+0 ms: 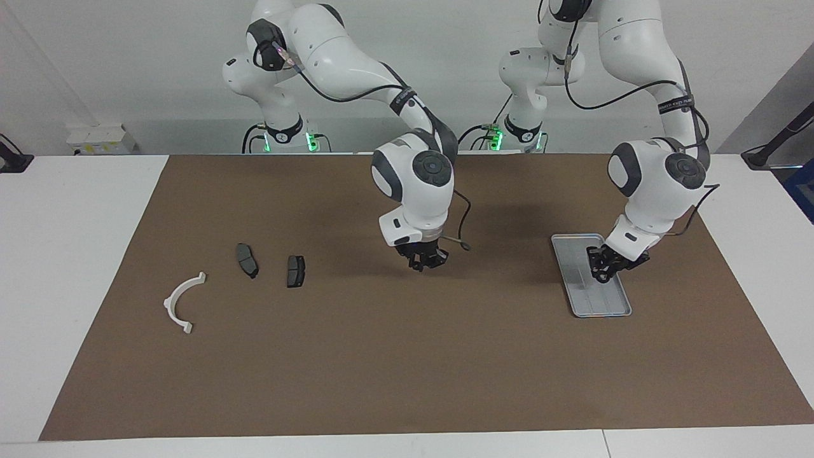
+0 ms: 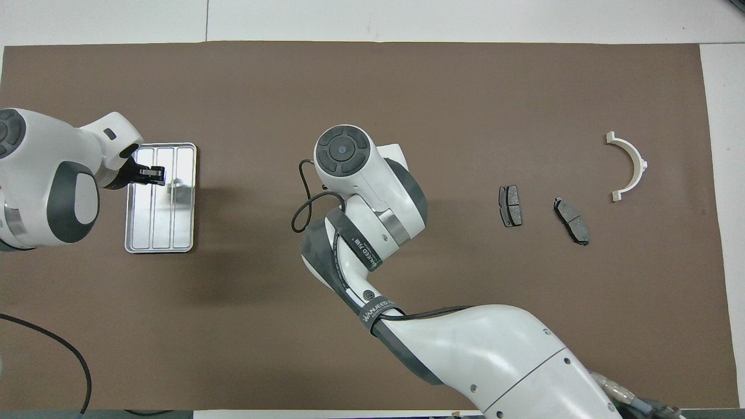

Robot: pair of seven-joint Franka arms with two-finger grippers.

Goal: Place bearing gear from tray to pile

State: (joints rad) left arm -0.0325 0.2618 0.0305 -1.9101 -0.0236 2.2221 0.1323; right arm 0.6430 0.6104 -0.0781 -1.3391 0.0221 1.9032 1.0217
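The silver-grey tray (image 1: pixel 582 305) (image 2: pixel 160 238) lies on the brown mat toward the left arm's end. My left gripper (image 1: pixel 601 272) (image 2: pixel 152 174) hangs just over the tray. A small silvery patch shows on the tray beside it; I cannot tell whether it is the bearing gear or only a reflection. The pile lies toward the right arm's end: a white semicircular bracket (image 1: pixel 181 303) (image 2: pixel 633 166) and two dark brake-pad pieces (image 1: pixel 247 259) (image 1: pixel 296 271) (image 2: pixel 510 205) (image 2: pixel 572 220). My right gripper (image 1: pixel 424 261) hangs low over the middle of the mat; its own wrist hides it in the overhead view.
The brown mat (image 1: pixel 407 369) covers most of the white table. A black cable loops off the right wrist (image 2: pixel 305 209). Bare mat lies between the right gripper and the pile.
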